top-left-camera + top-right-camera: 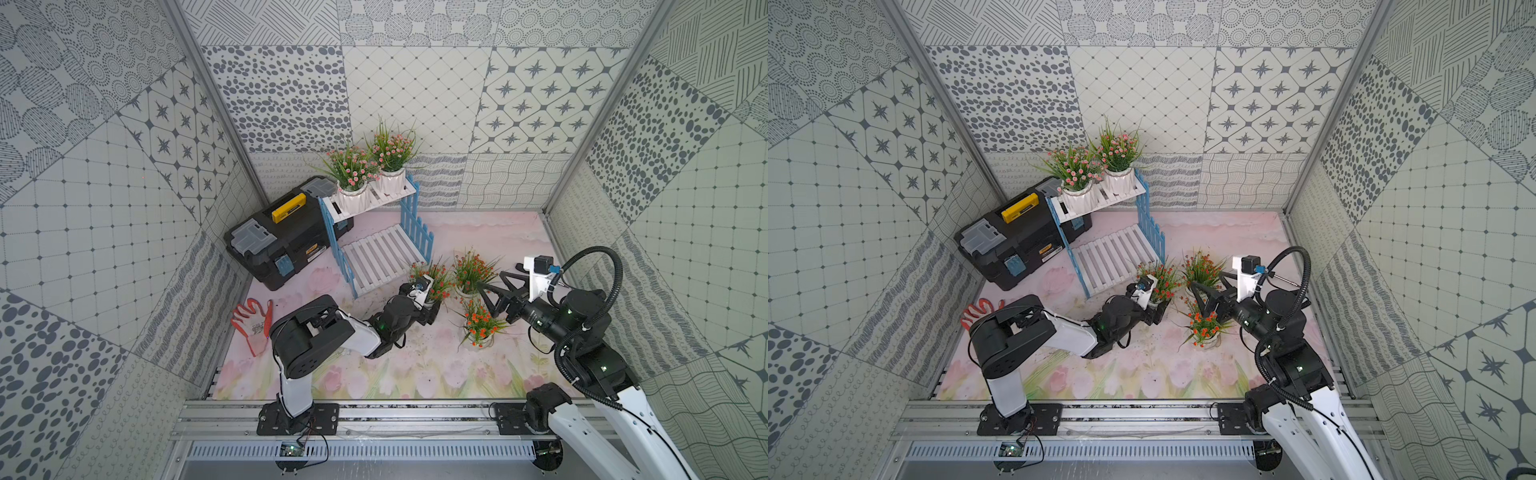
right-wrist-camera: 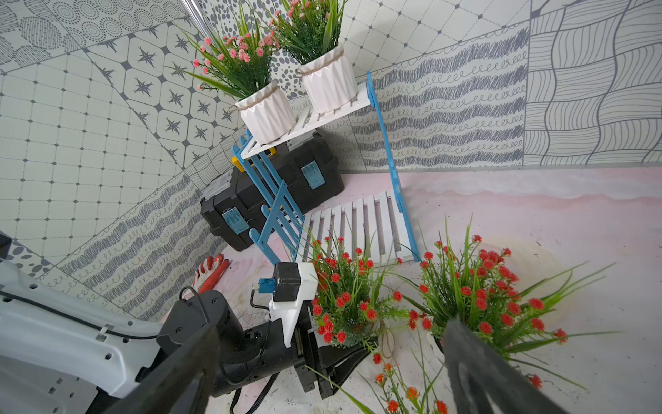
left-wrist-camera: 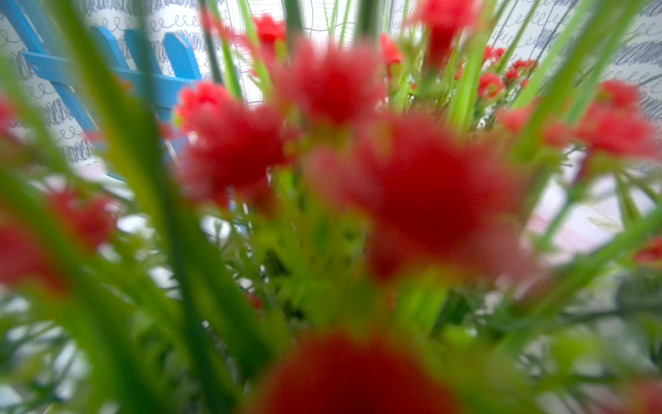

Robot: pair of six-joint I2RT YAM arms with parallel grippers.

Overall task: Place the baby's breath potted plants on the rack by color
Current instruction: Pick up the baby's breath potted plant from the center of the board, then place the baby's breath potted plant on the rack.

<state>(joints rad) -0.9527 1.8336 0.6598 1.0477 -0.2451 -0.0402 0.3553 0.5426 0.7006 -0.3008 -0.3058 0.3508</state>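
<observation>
Left gripper is hugging the pot of an orange-red plant on the bench, can't tell if it's actually clamped, and the empty lower shelf of the rack sits just far-left of it.

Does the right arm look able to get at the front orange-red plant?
Likely yes: the right gripper stands open well above the plants and only has to come down to reach the front orange-red one.
</observation>
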